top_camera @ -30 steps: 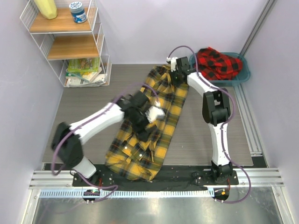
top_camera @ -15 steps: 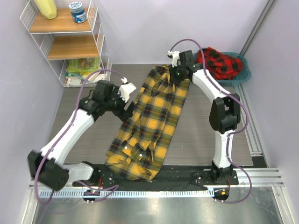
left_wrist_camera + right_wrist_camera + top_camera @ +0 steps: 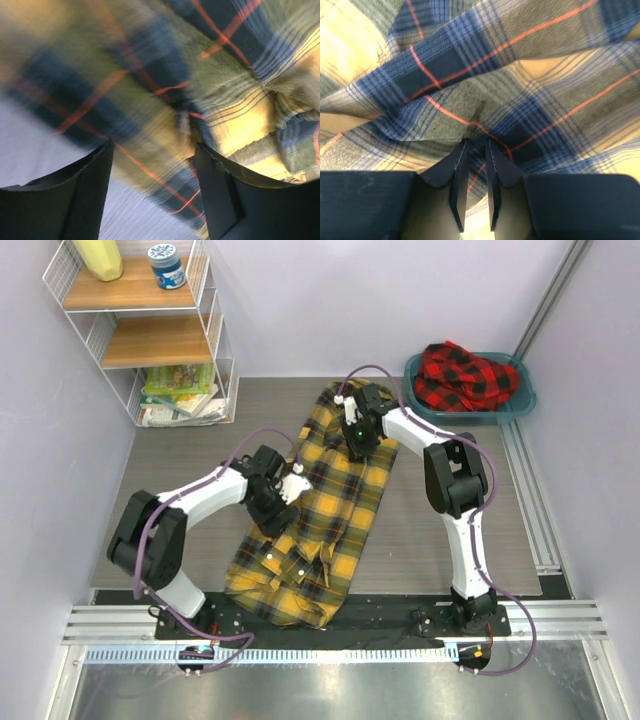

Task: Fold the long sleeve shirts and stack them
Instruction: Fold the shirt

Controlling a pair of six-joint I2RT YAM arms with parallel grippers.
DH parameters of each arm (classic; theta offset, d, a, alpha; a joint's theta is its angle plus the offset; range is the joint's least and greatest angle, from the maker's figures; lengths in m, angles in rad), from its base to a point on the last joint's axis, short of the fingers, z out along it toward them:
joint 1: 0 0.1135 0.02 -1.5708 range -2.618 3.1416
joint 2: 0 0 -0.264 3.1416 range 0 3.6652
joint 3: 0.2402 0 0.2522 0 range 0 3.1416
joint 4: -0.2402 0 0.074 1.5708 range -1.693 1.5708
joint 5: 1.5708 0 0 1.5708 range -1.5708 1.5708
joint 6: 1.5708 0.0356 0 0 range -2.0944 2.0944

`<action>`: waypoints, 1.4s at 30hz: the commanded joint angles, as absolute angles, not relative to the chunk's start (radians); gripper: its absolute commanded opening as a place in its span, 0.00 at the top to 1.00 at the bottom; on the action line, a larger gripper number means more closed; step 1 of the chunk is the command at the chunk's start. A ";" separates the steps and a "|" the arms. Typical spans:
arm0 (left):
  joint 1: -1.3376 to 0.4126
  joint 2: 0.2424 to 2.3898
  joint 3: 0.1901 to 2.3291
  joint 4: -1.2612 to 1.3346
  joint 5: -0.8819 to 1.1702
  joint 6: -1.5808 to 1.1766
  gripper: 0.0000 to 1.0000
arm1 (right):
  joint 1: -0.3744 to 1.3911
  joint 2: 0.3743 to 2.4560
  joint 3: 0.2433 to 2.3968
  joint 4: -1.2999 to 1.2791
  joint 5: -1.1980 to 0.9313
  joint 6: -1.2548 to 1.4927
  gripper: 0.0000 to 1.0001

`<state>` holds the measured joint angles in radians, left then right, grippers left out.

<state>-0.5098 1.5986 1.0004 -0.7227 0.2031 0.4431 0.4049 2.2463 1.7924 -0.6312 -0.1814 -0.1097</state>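
Note:
The yellow-and-black plaid shirt [image 3: 330, 500] lies stretched out in a long crumpled strip down the middle of the table, its near end at the front edge. My left gripper [image 3: 283, 504] is open at the shirt's left edge; in the left wrist view [image 3: 152, 150] the blurred cloth [image 3: 165, 90] lies between the spread fingers. My right gripper [image 3: 355, 435] is on the shirt's far part, slightly open at a fold of the cloth [image 3: 470, 100], as the right wrist view [image 3: 476, 145] shows. The red-and-black shirt [image 3: 465, 375] lies bunched in the teal basin [image 3: 522, 400] at the back right.
A white wire shelf unit [image 3: 215, 335] stands at the back left with a yellow bottle, a jar and stacked books. Aluminium rails run along the table's right side [image 3: 530, 500] and front edge [image 3: 330, 652]. A purple wall closes in on each side.
My left arm swung out to the left, then came back to the shirt's left edge. My right gripper moved from the collar end leftward and down onto the shirt.

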 commanded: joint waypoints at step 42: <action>-0.224 1.647 0.948 0.201 0.551 -0.848 0.27 | 0.583 1.993 1.643 -0.545 -0.183 0.097 0.54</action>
